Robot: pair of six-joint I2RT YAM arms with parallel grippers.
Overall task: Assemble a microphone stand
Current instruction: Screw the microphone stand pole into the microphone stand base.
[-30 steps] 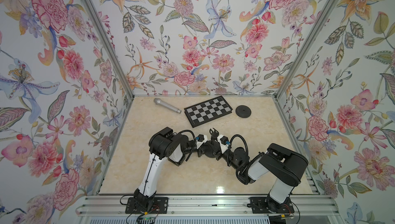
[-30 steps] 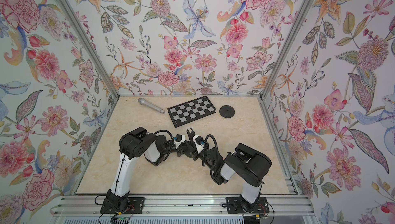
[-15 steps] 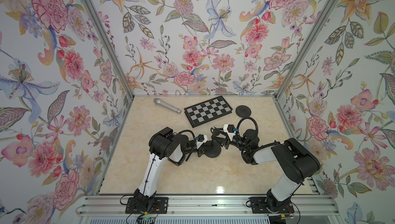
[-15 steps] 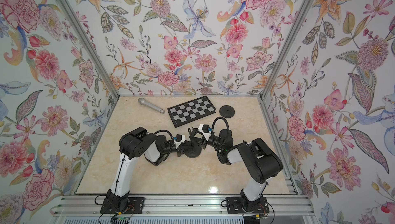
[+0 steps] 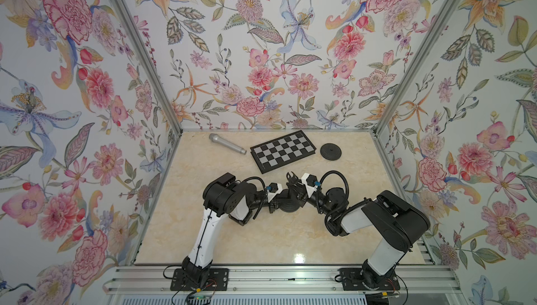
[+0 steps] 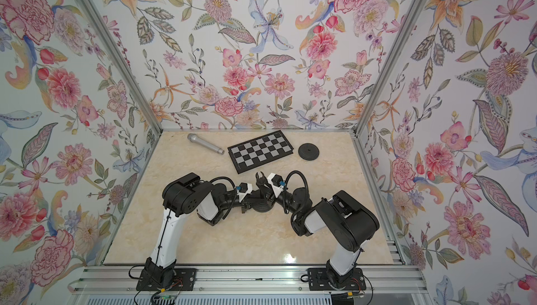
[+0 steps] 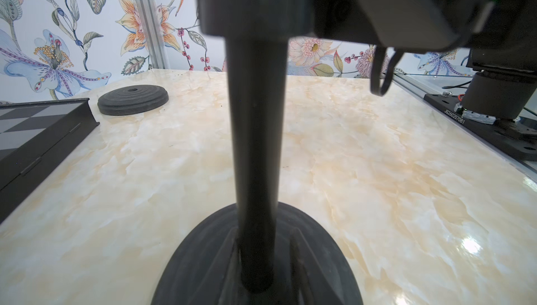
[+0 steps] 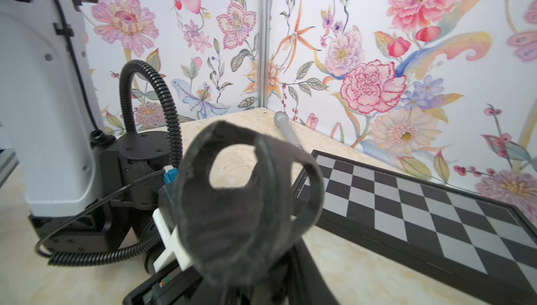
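The black stand is upright mid-table: round base point(image 5: 289, 207) point(image 7: 203, 260), pole point(image 7: 255, 143), forked microphone clip point(image 5: 291, 177) point(image 8: 247, 201) on top. My left gripper point(image 5: 282, 200) is shut on the pole low down, just above the base. From the right, my right gripper point(image 5: 295, 188) is shut around the clip's foot at the top of the pole, and the blurred clip fills the right wrist view. The silver microphone point(image 5: 227, 143) point(image 8: 286, 127) lies at the far left of the table, apart from both grippers.
A folded checkerboard point(image 5: 283, 151) point(image 6: 260, 151) lies at the back, just beyond the stand. A second black disc point(image 5: 330, 151) point(image 7: 133, 100) lies to its right. Flowered walls close in three sides, and the arm mounts stand on the front rail point(image 5: 290, 278).
My right arm swung its elbow out to the right, then came back in only a little. Its gripper stayed at the top of the stand and its jaws closed on the clip. The left arm has not moved.
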